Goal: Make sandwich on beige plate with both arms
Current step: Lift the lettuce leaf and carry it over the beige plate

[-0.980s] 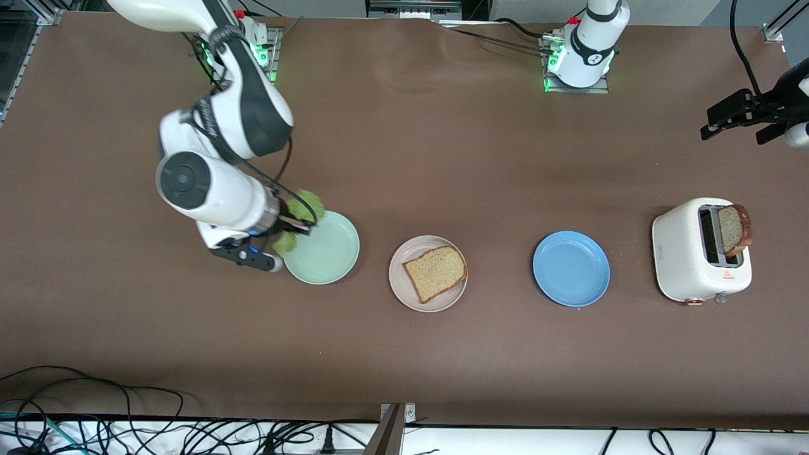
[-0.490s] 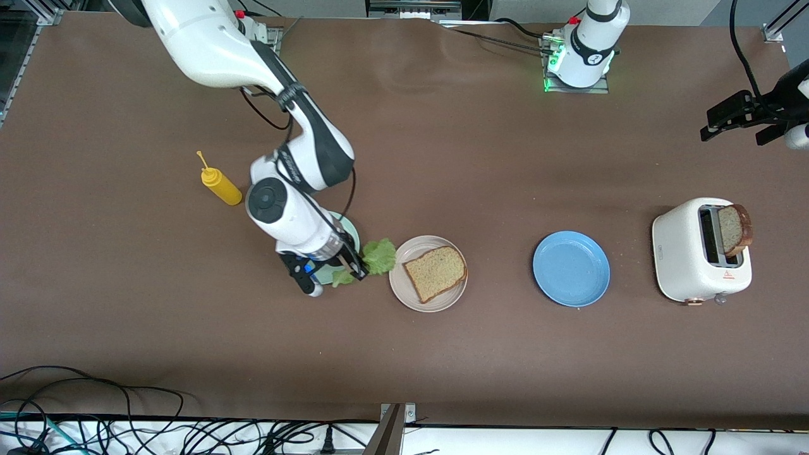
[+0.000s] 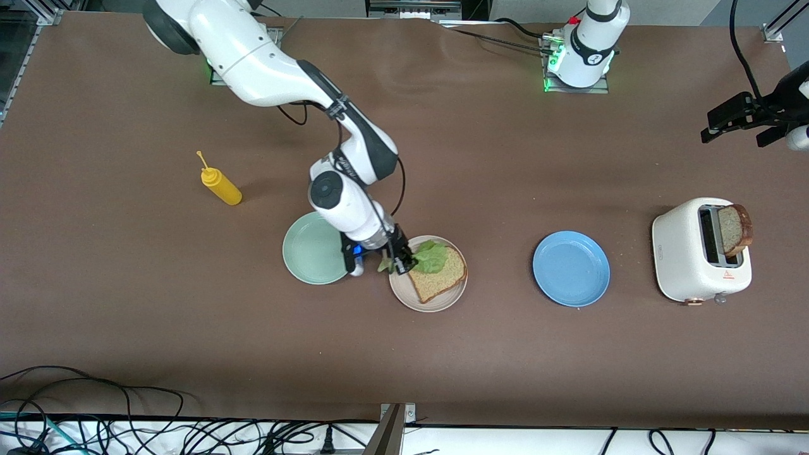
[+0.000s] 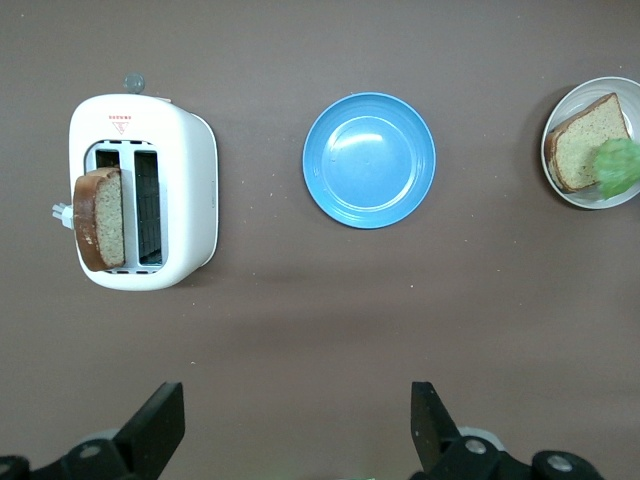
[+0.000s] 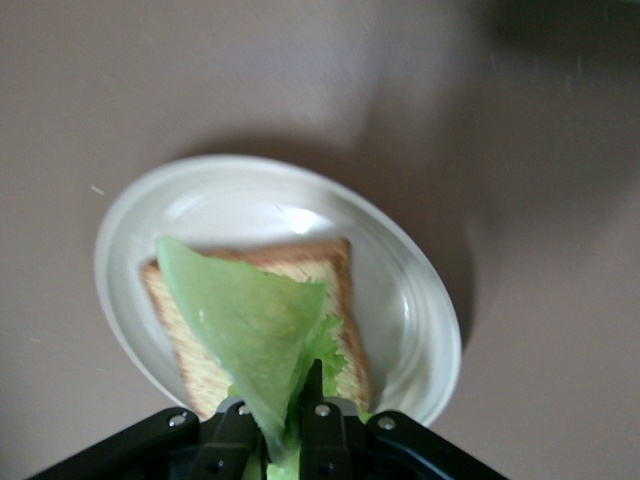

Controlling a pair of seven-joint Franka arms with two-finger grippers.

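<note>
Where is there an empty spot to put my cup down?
Bare table lies between the beige plate and the blue plate, and between the blue plate and the toaster. It is crowded at the beige plate: the right gripper holds lettuce over the bread, with the green plate beside it.

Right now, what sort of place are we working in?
Likely a robotics lab set up as a mock kitchen: arm bases bolted to a brown table, loose cables along its near edge, a toaster and plates.

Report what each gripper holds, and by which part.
Right gripper is shut on the lettuce leaf, pinching one edge, over the beige plate. Left gripper is open and holds nothing.
</note>
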